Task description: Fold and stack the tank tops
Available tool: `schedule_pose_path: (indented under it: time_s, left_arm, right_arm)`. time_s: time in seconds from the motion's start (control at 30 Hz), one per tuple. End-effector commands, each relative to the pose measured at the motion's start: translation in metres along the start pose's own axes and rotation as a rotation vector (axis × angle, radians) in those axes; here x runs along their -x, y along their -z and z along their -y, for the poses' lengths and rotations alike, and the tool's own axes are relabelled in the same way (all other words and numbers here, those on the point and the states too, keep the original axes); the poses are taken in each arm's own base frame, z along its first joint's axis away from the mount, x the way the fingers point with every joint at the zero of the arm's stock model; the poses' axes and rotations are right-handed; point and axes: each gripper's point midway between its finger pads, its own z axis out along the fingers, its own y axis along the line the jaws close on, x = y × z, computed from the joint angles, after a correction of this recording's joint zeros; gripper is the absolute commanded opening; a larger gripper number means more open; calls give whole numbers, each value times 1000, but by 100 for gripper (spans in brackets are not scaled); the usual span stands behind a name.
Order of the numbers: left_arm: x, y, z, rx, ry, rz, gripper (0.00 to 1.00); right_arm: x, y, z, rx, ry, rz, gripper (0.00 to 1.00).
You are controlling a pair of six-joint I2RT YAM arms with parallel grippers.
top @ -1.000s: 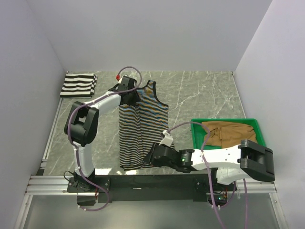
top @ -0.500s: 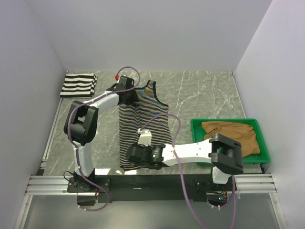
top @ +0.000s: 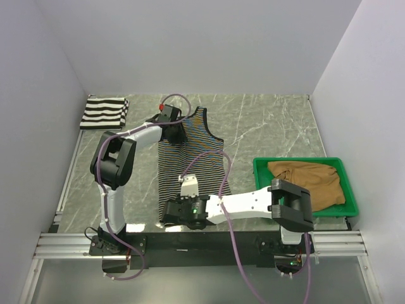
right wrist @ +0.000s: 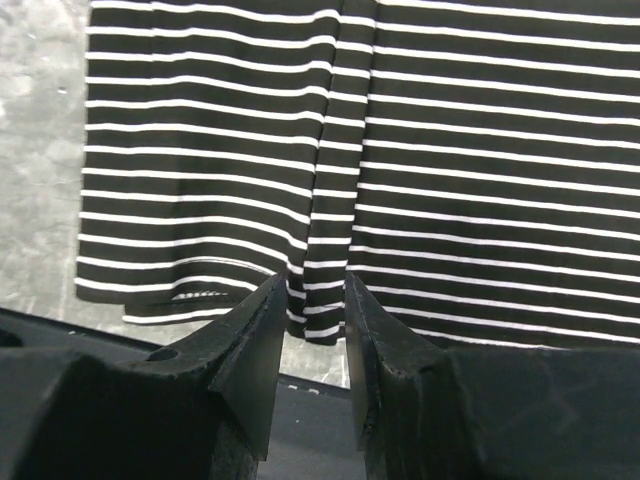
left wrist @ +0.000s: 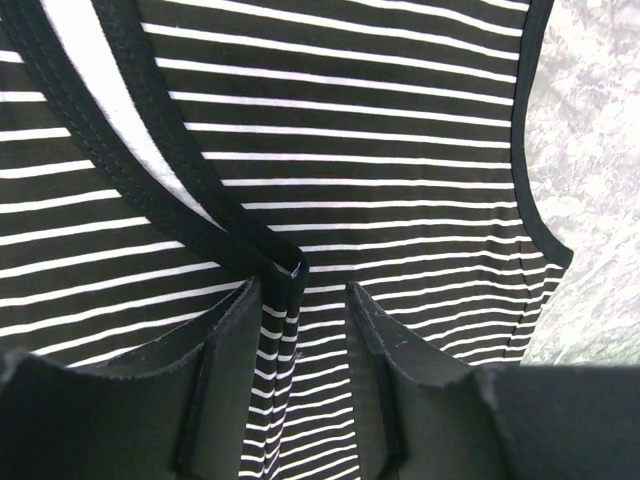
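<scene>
Folds of pinstriped tank top (top: 174,158) not yet pinched: left gripper (left wrist: 300,300) at neckline, right gripper (right wrist: 314,290) at hem, both half-closed.

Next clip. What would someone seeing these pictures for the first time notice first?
The pinstriped tank top lies spread flat in the middle, with the left gripper half-open at the bottom of its neckline and the right gripper half-open around a fold at its near hem. A wide-striped top sits folded in the far left corner, and a tan top lies crumpled in the green tray at the right.
</scene>
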Motion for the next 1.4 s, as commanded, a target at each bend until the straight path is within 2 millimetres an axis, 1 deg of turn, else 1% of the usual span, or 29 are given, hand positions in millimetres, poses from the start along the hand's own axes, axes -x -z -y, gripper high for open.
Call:
schedule_pose_path:
  time_s: [0.0,0.17,0.2,0.27,0.33,0.37,0.47,0.53,0.57,0.6,0.77,0.87,1.03,1.1,1.13,1.17,1.3,1.37]
  left_arm:
    - [8,-1,17,-51,-30,14,43]
    - [6,-4,16,-33,-41,17,44]
    - [5,-4,15,-29,-44,15,43]
    - [5,-5,12,-13,-42,18,43]
    - [3,-7,11,-4,-40,14,42]
    - [1,-8,10,-1,-36,8,41]
    - [0,-7,12,-4,-34,8,40]
    - [-1,-7,15,-8,-37,8,38]
    - [-2,-7,15,-7,-36,7,37]
    - [-3,-7,15,-4,-37,2,36]
    - [0,-5,17,-8,-43,4,31]
    - [4,-4,15,12,-50,26,28]
    - [6,0,13,38,-78,44,29]
    - [4,1,15,54,-100,47,30]
    - [4,0,15,62,-109,49,32]
    - [2,0,10,89,-120,46,34]
    - [0,0,14,97,-142,53,38]
    - [0,1,17,80,-145,54,38]
  right_arm:
    - [7,-1,-5,-14,0,33,38]
    - [4,-4,-12,37,-17,24,37]
    - [1,-6,-8,34,-15,18,35]
    - [3,-5,-8,48,-38,21,28]
    - [3,-4,-5,56,-45,23,27]
    - [4,-4,-7,71,-56,24,21]
    - [3,-2,-7,90,-63,20,14]
    - [4,-1,-8,102,-75,22,13]
    - [4,-1,-8,106,-78,22,9]
    - [4,-1,-7,109,-84,20,8]
    - [7,2,-10,143,-110,23,1]
    - [7,2,-8,152,-126,22,0]
    - [5,1,-7,172,-156,10,0]
    - [3,0,-5,171,-163,7,0]
    - [2,-1,-5,170,-166,5,0]
    - [2,-1,-4,171,-171,6,0]
    - [2,-1,-2,181,-193,4,0]
    - [2,-1,-1,185,-200,2,0]
